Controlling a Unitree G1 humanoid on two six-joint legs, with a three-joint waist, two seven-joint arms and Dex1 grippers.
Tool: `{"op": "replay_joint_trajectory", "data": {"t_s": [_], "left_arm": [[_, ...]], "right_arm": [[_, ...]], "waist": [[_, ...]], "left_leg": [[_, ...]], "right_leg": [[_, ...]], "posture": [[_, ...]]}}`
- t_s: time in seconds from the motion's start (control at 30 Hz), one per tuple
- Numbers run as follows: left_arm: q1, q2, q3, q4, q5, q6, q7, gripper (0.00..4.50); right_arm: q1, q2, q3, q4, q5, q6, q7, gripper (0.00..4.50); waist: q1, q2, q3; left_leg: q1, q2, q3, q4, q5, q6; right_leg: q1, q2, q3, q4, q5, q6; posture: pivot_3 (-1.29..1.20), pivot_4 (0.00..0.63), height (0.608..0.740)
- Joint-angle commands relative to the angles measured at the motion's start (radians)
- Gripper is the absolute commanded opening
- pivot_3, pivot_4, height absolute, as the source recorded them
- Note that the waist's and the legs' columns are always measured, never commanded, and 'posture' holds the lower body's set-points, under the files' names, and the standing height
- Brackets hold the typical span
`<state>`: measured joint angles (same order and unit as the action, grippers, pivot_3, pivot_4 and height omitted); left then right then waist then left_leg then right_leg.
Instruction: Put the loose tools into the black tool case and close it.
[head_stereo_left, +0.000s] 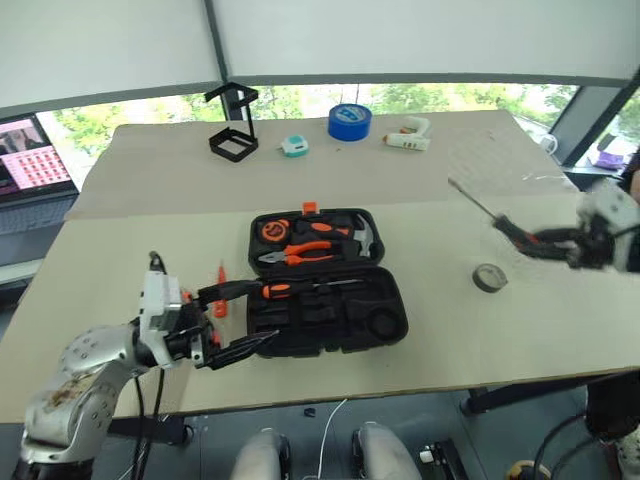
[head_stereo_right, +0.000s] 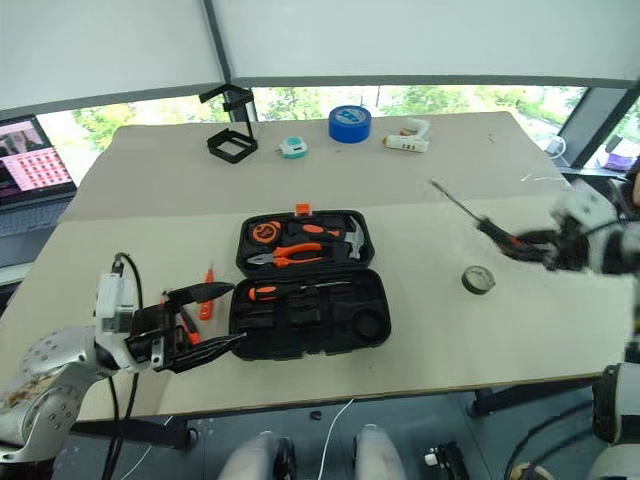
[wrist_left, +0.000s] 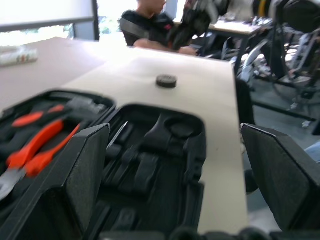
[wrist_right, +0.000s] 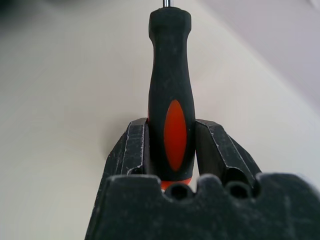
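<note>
The black tool case lay open with one screwdriver already seated. Right of it, the right gripper clenched a second screwdriver aloft; the left gripper gaped beside the case. The tape roll and tester screwdriver remained outside.

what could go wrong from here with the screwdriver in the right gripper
1. The right gripper holds the screwdriver by the handle's rear end, long shaft sticking out ahead; it could pivot or slip between the fingers.
2. The black tool case already has one screwdriver in its near half, so the new one may miss its recess and keep the lid from closing.
3. The open left gripper sits at the case's left edge and could get in the way.
</note>
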<state>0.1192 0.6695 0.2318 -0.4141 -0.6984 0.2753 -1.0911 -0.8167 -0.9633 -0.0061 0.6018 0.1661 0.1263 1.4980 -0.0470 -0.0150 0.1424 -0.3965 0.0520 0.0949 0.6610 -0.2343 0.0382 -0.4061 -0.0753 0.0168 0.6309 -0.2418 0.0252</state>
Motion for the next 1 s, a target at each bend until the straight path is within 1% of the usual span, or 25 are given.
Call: {"op": "replay_joint_trajectory", "data": {"t_s": [0.03,0.1,0.17,0.2,0.27,0.33,0.47,0.57,0.63,0.73,0.87,1.0], "left_arm": [[0.042,-0.008,0.044,0.015,0.031,-0.049,0.012,4.50],[0.045,-0.015,0.049,0.023,0.042,-0.061,0.027,4.50],[0.046,-0.015,0.052,0.025,0.043,-0.064,0.033,4.50],[0.046,-0.015,0.050,0.024,0.042,-0.064,0.034,4.50],[0.066,0.007,0.047,0.005,0.035,-0.055,0.012,4.50],[0.073,0.015,0.045,-0.005,0.034,-0.055,0.006,4.50],[0.075,0.009,0.041,-0.015,0.036,-0.067,0.020,4.50],[0.083,0.002,0.034,-0.024,0.043,-0.073,0.028,4.50],[0.087,-0.001,0.024,-0.028,0.055,-0.085,0.024,4.50],[0.084,-0.005,0.017,-0.033,0.066,-0.094,0.023,4.50],[0.066,-0.011,-0.002,-0.036,0.077,-0.101,0.026,4.50],[0.050,-0.015,-0.017,-0.036,0.081,-0.105,0.033,4.50]], "right_arm": [[0.020,0.028,0.106,-0.314,0.030,0.206,0.047,0.98],[-0.001,0.068,0.173,-0.405,-0.001,0.294,0.005,0.98],[-0.018,0.112,0.218,-0.458,-0.009,0.324,-0.012,0.98],[-0.022,0.123,0.230,-0.471,-0.012,0.330,-0.017,0.98],[-0.043,0.144,0.307,-0.470,-0.084,0.290,-0.025,0.98],[-0.049,0.151,0.367,-0.469,-0.139,0.265,-0.028,0.98],[-0.024,0.164,0.405,-0.524,-0.152,0.274,-0.022,0.98],[-0.021,0.206,0.421,-0.526,-0.166,0.302,-0.065,0.98],[-0.018,0.214,0.440,-0.518,-0.191,0.297,-0.076,0.98],[-0.025,0.210,0.461,-0.494,-0.229,0.278,-0.085,0.98],[-0.051,0.198,0.502,-0.441,-0.298,0.188,-0.078,0.98],[-0.063,0.214,0.514,-0.407,-0.330,0.168,-0.075,0.98]], "waist": [[0.010,0.000,0.000],[0.028,0.000,0.000],[0.043,0.000,0.000],[0.049,0.000,0.000],[0.058,0.000,0.000],[0.059,0.000,0.000],[0.058,0.000,0.000],[0.053,0.000,0.000],[0.048,0.000,0.000],[0.046,0.000,0.000],[0.049,0.000,0.000],[0.048,-0.001,0.001]], "left_leg": [[0.000,0.000,-0.001,0.000,0.000,0.000],[-0.002,0.000,-0.001,0.000,0.000,-0.001],[-0.007,-0.002,-0.001,0.000,0.002,-0.003],[-0.010,-0.002,0.000,0.002,0.002,-0.003],[-0.018,-0.003,0.000,0.006,0.002,-0.003],[-0.020,-0.003,0.001,0.009,0.001,-0.002],[-0.020,-0.003,0.002,0.009,0.001,-0.001],[-0.020,-0.002,0.002,0.009,0.001,-0.001],[-0.019,-0.002,0.002,0.009,0.001,-0.002],[-0.019,-0.002,0.002,0.009,0.001,-0.002],[-0.019,-0.003,0.002,0.009,0.001,-0.002],[-0.019,-0.003,0.003,0.009,0.001,-0.002]], "right_leg": [[0.000,0.000,-0.002,0.000,0.000,0.000],[-0.002,-0.002,-0.004,0.000,-0.001,-0.001],[-0.006,-0.004,-0.003,0.001,0.000,-0.001],[-0.009,-0.004,-0.003,0.001,0.001,-0.001],[-0.016,-0.004,-0.003,0.001,0.003,0.000],[-0.017,-0.004,-0.003,0.001,0.003,0.000],[-0.017,-0.004,-0.003,0.000,0.003,0.000],[-0.017,-0.002,-0.003,0.001,0.003,0.000],[-0.017,-0.001,-0.003,0.002,0.003,0.000],[-0.017,-0.001,-0.003,0.002,0.003,0.000],[-0.016,-0.002,-0.003,0.001,0.003,0.000],[-0.017,-0.001,-0.003,0.001,0.003,0.000]], "posture": [[0.00,0.150,0.740],[0.00,0.150,0.740],[0.00,0.150,0.740],[0.00,0.150,0.740],[0.00,0.150,0.740],[0.00,0.150,0.740],[0.00,0.150,0.740],[0.00,0.150,0.740],[0.00,0.150,0.740],[0.00,0.150,0.740],[0.00,0.150,0.740],[0.00,0.150,0.740]]}}
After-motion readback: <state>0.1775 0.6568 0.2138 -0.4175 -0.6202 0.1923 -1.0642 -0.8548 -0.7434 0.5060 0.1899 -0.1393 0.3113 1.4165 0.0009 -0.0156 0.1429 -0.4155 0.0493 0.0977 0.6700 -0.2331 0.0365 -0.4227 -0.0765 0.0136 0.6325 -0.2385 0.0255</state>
